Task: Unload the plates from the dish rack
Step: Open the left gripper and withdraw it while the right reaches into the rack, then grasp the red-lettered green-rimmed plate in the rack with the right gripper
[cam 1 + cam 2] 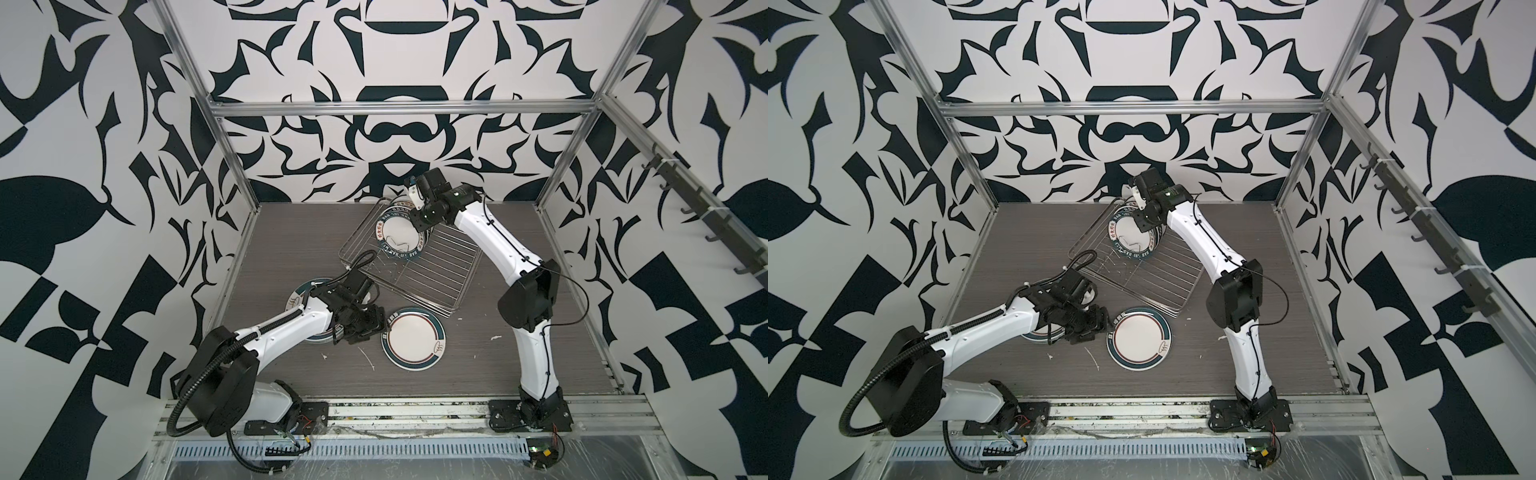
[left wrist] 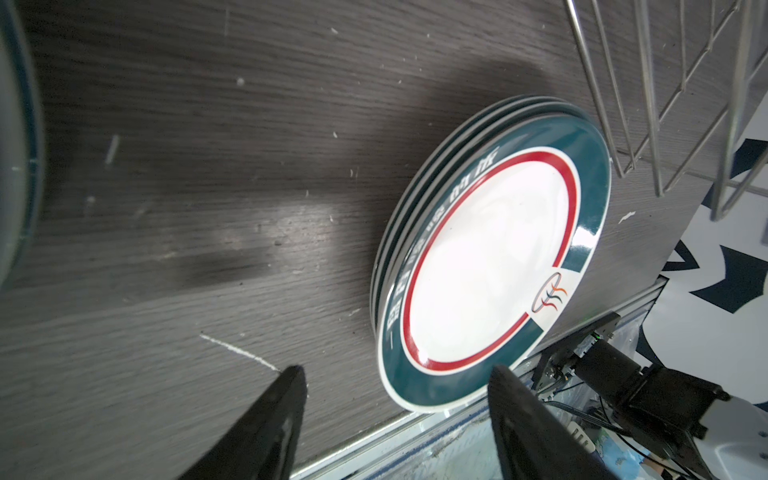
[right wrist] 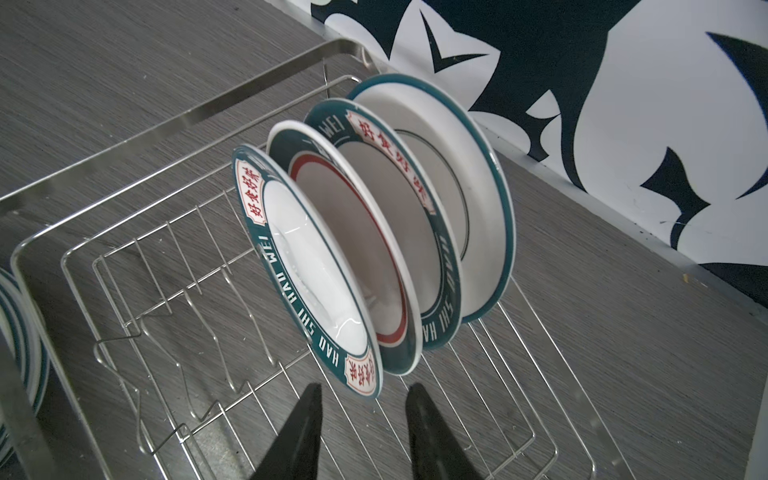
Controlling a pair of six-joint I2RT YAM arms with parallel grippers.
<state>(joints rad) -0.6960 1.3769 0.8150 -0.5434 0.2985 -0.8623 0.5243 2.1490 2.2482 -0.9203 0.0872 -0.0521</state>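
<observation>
Several teal-rimmed plates (image 3: 374,232) stand on edge at the far end of the wire dish rack (image 3: 174,124), seen in both top views (image 1: 397,232) (image 1: 1129,232). My right gripper (image 3: 365,386) hangs open just above the nearest plate's rim, nothing between its fingers; it shows over the rack (image 1: 440,274) in a top view (image 1: 422,222). A flat stack of plates (image 2: 490,257) lies on the table in front of the rack (image 1: 413,337). My left gripper (image 2: 395,368) is open and empty beside that stack (image 1: 365,332). A second stack (image 1: 299,295) lies partly hidden under the left arm.
The rack's near half is bare grid with upright prongs (image 3: 199,257). The rack's corner (image 2: 648,104) is close to the front stack. Metal rails (image 1: 415,409) edge the table's front, and frame posts (image 1: 232,166) stand at the back corners.
</observation>
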